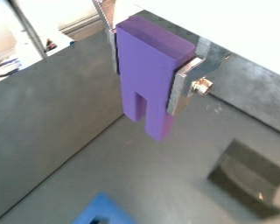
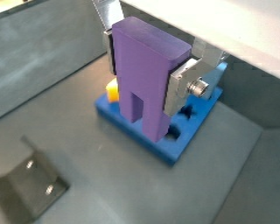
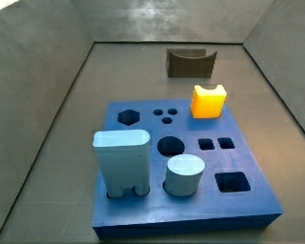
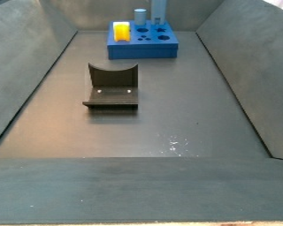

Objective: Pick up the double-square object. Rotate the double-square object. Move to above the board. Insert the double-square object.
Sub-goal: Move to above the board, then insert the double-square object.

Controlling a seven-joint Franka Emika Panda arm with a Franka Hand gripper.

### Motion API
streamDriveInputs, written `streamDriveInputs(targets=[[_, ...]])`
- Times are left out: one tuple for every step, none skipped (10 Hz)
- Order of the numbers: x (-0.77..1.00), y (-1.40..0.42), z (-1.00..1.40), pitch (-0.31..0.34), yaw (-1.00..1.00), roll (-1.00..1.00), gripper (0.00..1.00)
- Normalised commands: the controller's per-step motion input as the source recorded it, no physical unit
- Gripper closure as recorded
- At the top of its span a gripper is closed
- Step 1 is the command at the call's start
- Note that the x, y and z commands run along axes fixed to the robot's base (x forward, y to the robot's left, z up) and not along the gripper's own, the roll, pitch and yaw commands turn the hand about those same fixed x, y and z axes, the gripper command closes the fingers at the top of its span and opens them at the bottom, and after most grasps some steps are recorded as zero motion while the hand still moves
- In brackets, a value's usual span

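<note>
Tool (image 1: 152,74) clamped on double-square object (image 1: 150,72), held above the floor.

A yellow notched block (image 3: 209,100) stood upright beside a pale blue slab (image 3: 121,162) and a pale cylinder (image 3: 183,174), all 3 on 1 blue base. A dark U-shaped piece (image 4: 110,86) sat well apart on the grey floor (image 4: 168,124).

The dark grey floor (image 4: 168,115) (walled on its sides) carries the board (image 4: 144,48) at one end and the fixture (image 4: 110,86) nearer its middle, well apart.
</note>
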Motion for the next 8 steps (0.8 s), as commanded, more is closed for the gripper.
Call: streamDriveInputs(targets=[[0.44, -1.00, 0.23, 0.135, 0.01, 0.01, 1.00], [0.46, -1.00, 0.23, 0.138, 0.01, 0.01, 1.00], [0.39, -0.76, 0.17, 0.140, 0.01, 0.04, 1.00], [0.29, -0.50, 0.12, 0.140, 0.01, 0.06, 1.00], [0.18, -0.26, 0.07, 0.119, 0.01, 0.08, 1.00], [0.13, -0.17, 0.05, 0.099, 0.01, 0.08, 1.00], [0.00, 0.00, 0.00, -0.006, 0.00, 0.00, 1.00], [0.00, 0.00, 0.00, -0.014, 0.00, 0.00, 1.00]])
